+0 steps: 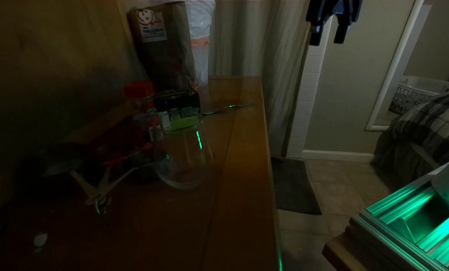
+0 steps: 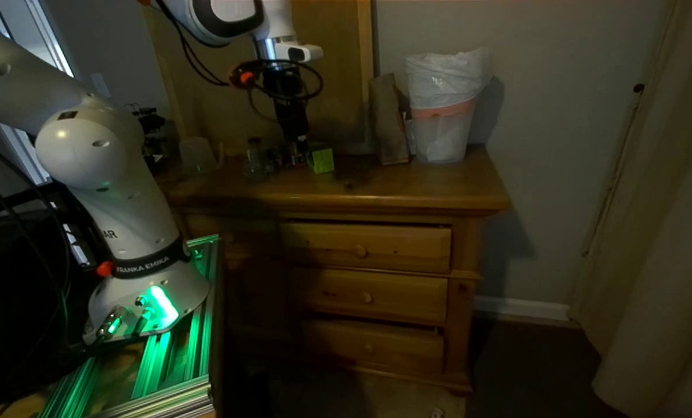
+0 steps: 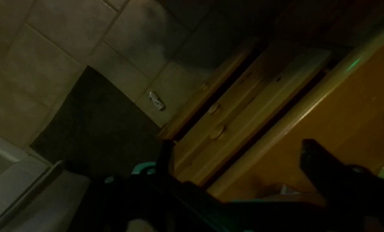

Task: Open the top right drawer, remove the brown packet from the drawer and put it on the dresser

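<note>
Brown wood with a glossy finish forms the dresser (image 2: 427,184); in an exterior view a straight seam runs along its flat top. Top right drawer (image 2: 395,247): flat rectangular front of the same grained wood, set below the overhanging edge, a round knob (image 2: 360,251) at its middle, a narrow dark gap along its upper side. Brown packet: cannot be made out; its place cannot be told from these views.

End effector (image 1: 327,39): black, blocky, jaws spread wide, both fingers free. It hangs above, apart from the drawer front; in the wrist view the dresser's smooth front edge shows between the fingertips.

On the dresser: stiff brown paper bag (image 1: 160,56), upright, white printed patch near its top. Just beside it, a translucent plastic bin (image 2: 447,130) lined with crinkled white film, pinkish-orange band around it. Small square-edged box (image 1: 183,120), black and lime green. Clear rounded glass (image 1: 183,162) near the box, green glint on its wall. Red cap (image 1: 138,89) on a clear container. Pale flat handles (image 1: 83,184) meet at a metal ring (image 1: 101,203); their far ends are too dark to read. Slim curved metal utensil (image 1: 226,109) lies beyond the glass.

Floor: matte square tiles (image 3: 50,61), dark flat mat (image 3: 108,129), small printed cylinder (image 3: 156,100) lying near the mat
</note>
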Controlling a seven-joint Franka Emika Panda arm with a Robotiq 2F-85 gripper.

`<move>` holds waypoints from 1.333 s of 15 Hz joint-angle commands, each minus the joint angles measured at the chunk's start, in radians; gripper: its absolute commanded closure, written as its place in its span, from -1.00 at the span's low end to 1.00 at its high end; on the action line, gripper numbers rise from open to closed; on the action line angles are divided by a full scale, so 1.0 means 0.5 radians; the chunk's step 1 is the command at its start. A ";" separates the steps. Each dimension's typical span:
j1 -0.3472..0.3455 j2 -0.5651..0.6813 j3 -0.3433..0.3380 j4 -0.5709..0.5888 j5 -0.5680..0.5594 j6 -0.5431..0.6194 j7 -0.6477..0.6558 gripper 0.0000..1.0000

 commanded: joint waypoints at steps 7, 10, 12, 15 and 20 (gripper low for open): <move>0.123 0.704 -0.196 0.002 -0.119 0.427 -0.969 -1.00; 0.088 0.942 -0.158 0.002 -0.314 0.713 -1.045 -1.00; 0.101 0.867 -0.169 0.003 -0.263 0.637 -1.004 -1.00; 0.090 1.015 -0.159 0.009 -0.290 0.760 -1.049 -1.00; 0.066 1.095 -0.193 0.013 -0.276 0.859 -1.101 -1.00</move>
